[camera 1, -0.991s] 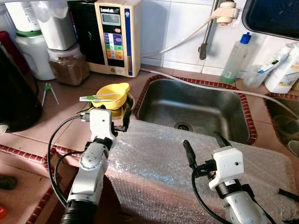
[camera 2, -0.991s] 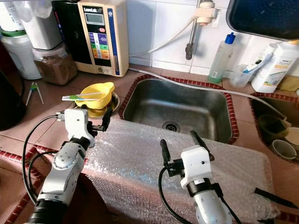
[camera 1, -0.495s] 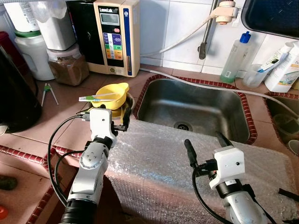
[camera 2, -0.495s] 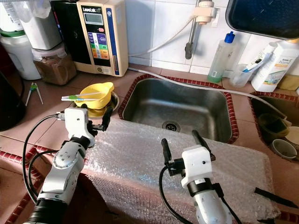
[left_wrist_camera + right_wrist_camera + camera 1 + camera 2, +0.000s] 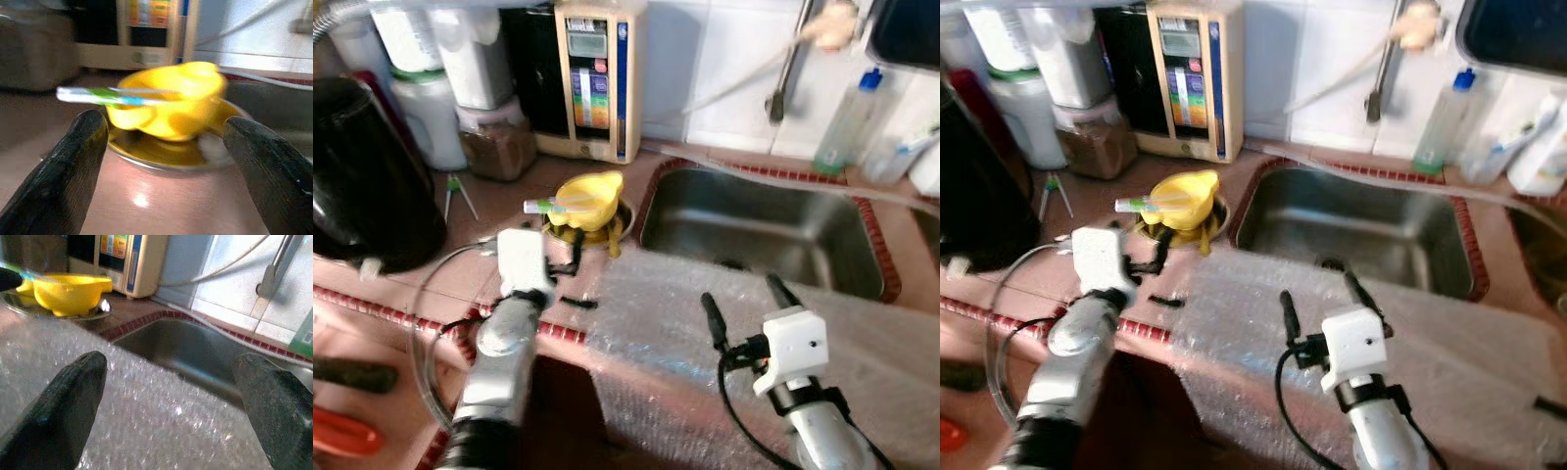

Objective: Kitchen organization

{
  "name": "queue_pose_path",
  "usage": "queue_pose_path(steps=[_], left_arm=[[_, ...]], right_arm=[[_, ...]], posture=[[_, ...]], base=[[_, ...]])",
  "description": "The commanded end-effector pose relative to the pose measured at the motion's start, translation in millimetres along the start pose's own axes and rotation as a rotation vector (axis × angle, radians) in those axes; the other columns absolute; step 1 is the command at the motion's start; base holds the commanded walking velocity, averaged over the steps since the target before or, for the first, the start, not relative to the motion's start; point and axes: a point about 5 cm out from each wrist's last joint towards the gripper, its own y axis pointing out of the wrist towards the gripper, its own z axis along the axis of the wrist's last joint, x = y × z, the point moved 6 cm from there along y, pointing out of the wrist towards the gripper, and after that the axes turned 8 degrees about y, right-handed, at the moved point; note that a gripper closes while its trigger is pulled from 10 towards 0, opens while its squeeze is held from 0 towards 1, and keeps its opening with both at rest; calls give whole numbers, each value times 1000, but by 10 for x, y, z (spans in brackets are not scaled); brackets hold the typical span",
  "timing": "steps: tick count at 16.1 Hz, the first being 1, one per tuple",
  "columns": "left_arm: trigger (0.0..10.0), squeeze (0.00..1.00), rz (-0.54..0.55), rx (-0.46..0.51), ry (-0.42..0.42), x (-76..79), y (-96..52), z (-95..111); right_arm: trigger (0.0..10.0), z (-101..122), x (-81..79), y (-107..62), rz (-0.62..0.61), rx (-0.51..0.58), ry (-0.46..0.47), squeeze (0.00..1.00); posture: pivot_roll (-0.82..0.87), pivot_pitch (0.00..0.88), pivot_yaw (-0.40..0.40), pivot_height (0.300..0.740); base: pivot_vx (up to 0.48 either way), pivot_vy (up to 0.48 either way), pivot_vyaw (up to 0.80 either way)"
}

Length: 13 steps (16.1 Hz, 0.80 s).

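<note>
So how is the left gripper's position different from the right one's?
The left gripper points at the yellow bowl on the counter left of the sink; the right gripper is above the bubble wrap in front of the sink. The left sits further forward than the right. Both have their fingers spread open and hold nothing.

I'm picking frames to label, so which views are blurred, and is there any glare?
Both eye views are motion-blurred, softening the left gripper and sink. The left wrist view smears the yellow bowl, with a small glare spot on the counter. The right wrist view is sharper; its bubble wrap glints.
</note>
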Motion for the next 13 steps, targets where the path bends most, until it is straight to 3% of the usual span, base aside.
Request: queue_pose_path(steps=[1, 8, 13], left_arm=[[10000, 0, 20, -9, 24, -115, -16, -28], [10000, 0, 9, -5, 18, -74, -22, -30], [10000, 0, -20, 1, -5, 50, -10, -21]], right_arm=[[10000, 45, -29, 6, 5, 17, 9, 0], [10000, 41, -23, 2, 7, 16, 5, 0], [10000, 45, -37, 2, 10, 18, 2, 0]], posture=[[0, 0, 31, 740], [1, 0, 28, 740], [1, 0, 32, 740]], base=[[0, 0, 0], [0, 0, 0], [0, 0, 0]])
